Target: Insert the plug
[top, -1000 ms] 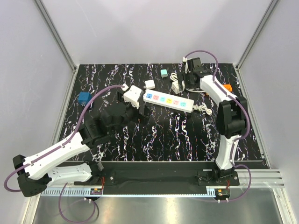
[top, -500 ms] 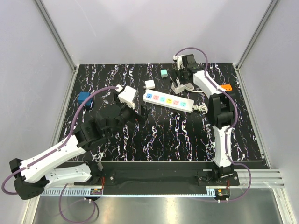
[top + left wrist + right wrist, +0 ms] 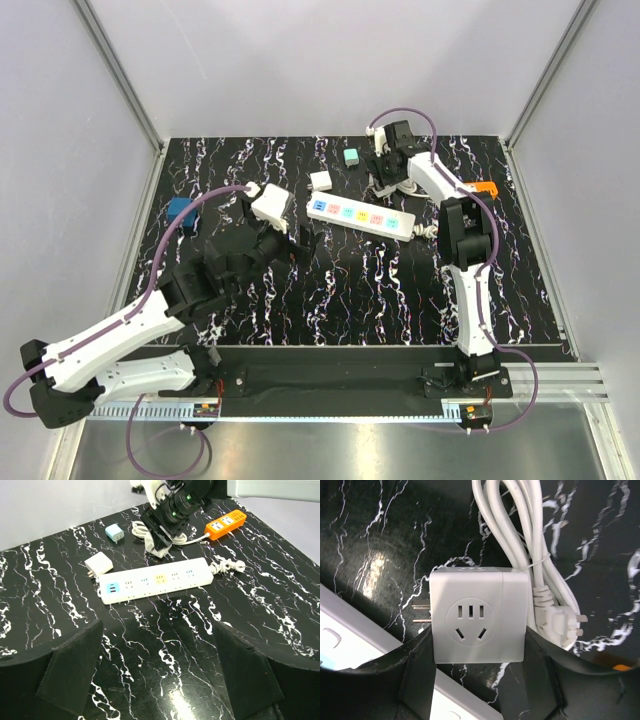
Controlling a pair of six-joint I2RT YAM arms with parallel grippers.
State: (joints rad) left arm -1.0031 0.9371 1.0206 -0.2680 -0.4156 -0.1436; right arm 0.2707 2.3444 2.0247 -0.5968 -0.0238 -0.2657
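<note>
Plug [image 3: 477,615]: white cube adapter with a round socket face that has three slots above and two slanted below. Two flat metal prongs stick out of its left side in the wrist view. A bundled white cord [image 3: 520,525], cinched with a tie, lies against its other side. It sits on the surface toward the far edge, right of centre, just beyond the white power strip [image 3: 360,214].

Right gripper [image 3: 479,647]: clamped on the plug. The dark fingers [image 3: 420,675] lie flush on both side faces with no gap visible. From above, the gripper hides the plug.

Left gripper [image 3: 157,630]: spread wide and holding nothing. It hangs over the surface's middle on the near side of the strip.

Change over the last second: the right gripper was off to the right of the plug with the white cube showing. It has since swung left and come down over it, jaws narrowing. The left wrist has drawn slightly left. The strip has not moved.

Surface: black slab with white marble veining.
- An orange strip [image 3: 484,187] lies near the right edge.
- A teal adapter [image 3: 351,157] lies by the far edge.
- A white charger [image 3: 321,180] lies at the power strip's left end.
- A blue block [image 3: 180,208] lies at the left edge.

Room: pale grey walls [image 3: 330,60], aluminium frame posts [image 3: 120,70] at the far corners, and a metal rail [image 3: 330,412] along the near edge.
</note>
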